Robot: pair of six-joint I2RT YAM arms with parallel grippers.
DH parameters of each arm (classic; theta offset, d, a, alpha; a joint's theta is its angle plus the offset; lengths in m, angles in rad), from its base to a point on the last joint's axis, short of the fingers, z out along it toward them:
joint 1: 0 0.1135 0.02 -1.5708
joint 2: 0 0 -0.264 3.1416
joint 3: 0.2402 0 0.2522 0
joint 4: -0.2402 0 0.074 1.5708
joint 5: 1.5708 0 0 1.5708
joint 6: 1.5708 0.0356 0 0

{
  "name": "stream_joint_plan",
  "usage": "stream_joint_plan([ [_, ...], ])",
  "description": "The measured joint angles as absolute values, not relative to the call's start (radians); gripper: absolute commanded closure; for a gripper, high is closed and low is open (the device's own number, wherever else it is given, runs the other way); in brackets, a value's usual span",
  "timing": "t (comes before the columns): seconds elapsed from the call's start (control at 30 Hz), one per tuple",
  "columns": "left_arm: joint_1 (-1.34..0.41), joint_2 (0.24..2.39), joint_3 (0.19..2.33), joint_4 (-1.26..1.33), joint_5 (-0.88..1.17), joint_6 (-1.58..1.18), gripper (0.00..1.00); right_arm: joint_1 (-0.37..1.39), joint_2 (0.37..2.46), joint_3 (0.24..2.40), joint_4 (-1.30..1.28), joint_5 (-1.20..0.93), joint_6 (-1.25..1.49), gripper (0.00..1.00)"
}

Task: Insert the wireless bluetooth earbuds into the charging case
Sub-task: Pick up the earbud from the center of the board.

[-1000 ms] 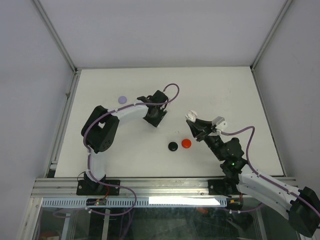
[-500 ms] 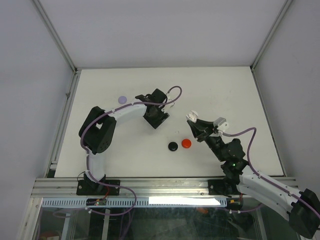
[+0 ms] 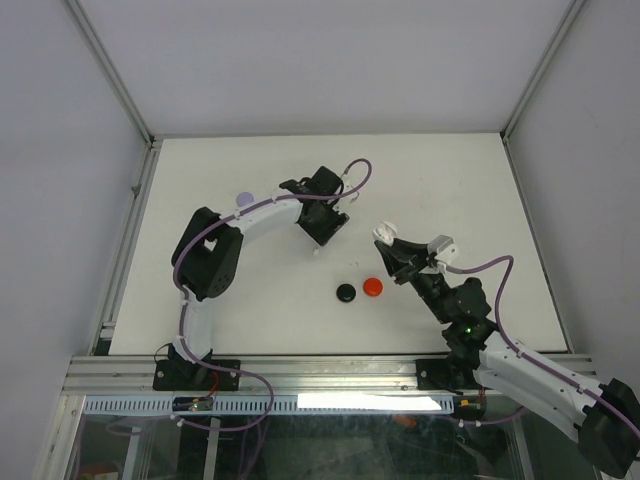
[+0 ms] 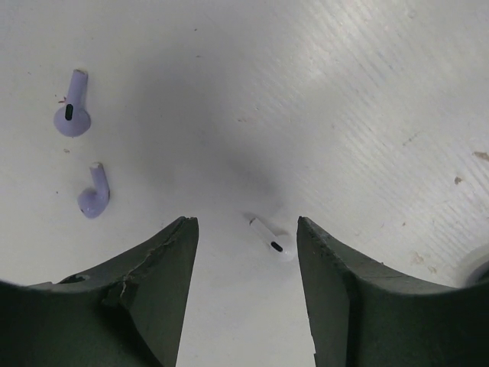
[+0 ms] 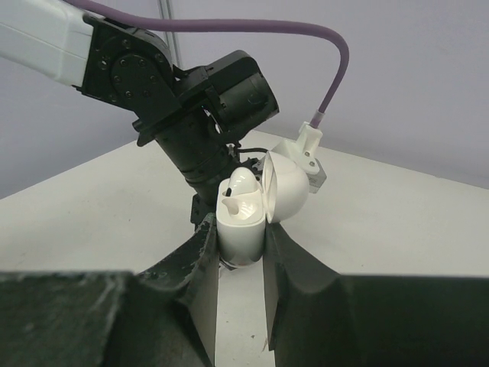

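Observation:
A white earbud (image 4: pixel 272 239) lies on the table between the fingers of my left gripper (image 4: pixel 244 229), which stands open just above it without touching it. Two lavender earbuds (image 4: pixel 72 115) (image 4: pixel 94 197) lie to its left. From above, the left gripper (image 3: pixel 320 236) is at mid-table. My right gripper (image 5: pixel 241 238) is shut on a white charging case (image 5: pixel 242 225), held upright with its lid (image 5: pixel 287 187) open. One white earbud (image 5: pixel 243 183) sits in the case. The case (image 3: pixel 383 236) is raised to the right of the left gripper.
A black round case (image 3: pixel 345 292) and a red round case (image 3: pixel 372 287) lie side by side below the two grippers. A lavender round case (image 3: pixel 242 199) shows partly behind the left arm. Metal frame rails (image 3: pixel 130 215) border the table.
My left gripper has opened wider and shifted a little up and to the right over the table. The right gripper and its case have hardly moved.

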State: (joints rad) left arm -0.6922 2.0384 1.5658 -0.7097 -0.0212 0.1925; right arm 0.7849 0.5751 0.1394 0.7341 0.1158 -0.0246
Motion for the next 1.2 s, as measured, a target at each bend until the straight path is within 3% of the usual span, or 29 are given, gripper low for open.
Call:
stream_joint_plan([
  [0.47,-0.692,2.092,1.564,-0.700,-0.182,0.135,0.49,0.785,0.572,0.139,0.734,0.116,-0.019,1.00],
  [1.2,-0.692,2.019,1.487,-0.728,-0.173,0.060,0.52,0.785,0.581,0.139,0.734,0.116,-0.017,1.00],
])
